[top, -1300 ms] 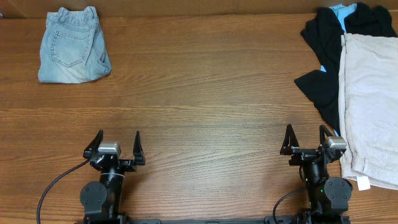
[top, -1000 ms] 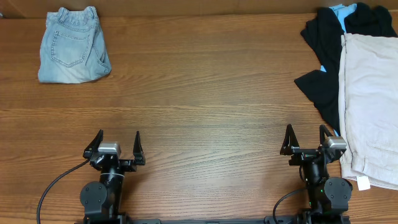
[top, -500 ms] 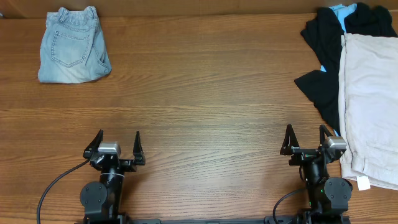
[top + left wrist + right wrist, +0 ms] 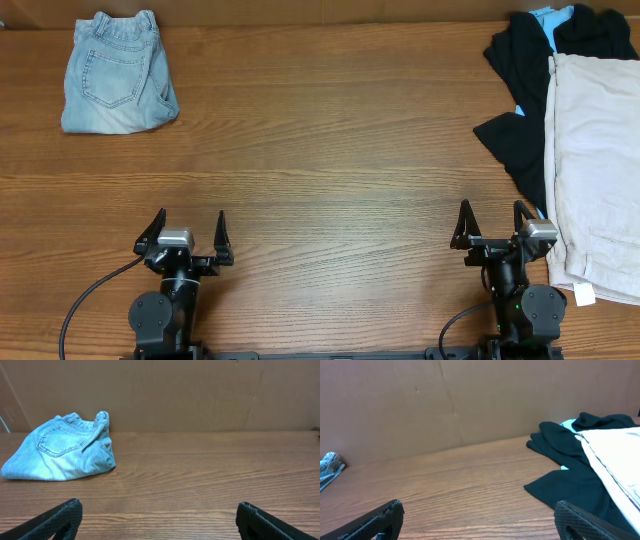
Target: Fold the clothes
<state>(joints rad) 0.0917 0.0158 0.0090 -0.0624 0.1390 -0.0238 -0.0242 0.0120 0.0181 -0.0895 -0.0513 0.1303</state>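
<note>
Plainly, the folding has not begun, as far as these views show. The left hand (image 4: 190, 215) and the right hand (image 4: 491, 206) both hover well above the near edge of the table (image 4: 330, 150), each with its two fingers spread wide apart and nothing between them. The beige shorts (image 4: 598, 160) lie just to the right of the right hand and stretch away from it toward the far edge, laid out long and fairly flat, with the small white tag (image 4: 584, 295) at the near hem, beside and slightly behind that hand. Their left side rests over a heap of black garments with light-blue trim (image 4: 520, 130), ahead and to the right of the right hand. Whether the shorts are already halved lengthwise I cannot tell; no crosswise fold is visible. A pair of light-blue denim shorts (image 4: 115, 72) sits bunched well ahead and to the left of the left hand, apart from everything else. I judge that the whole job is left: reaching the beige shorts, gripping them, bringing them onto bare wood and folding them.
</note>
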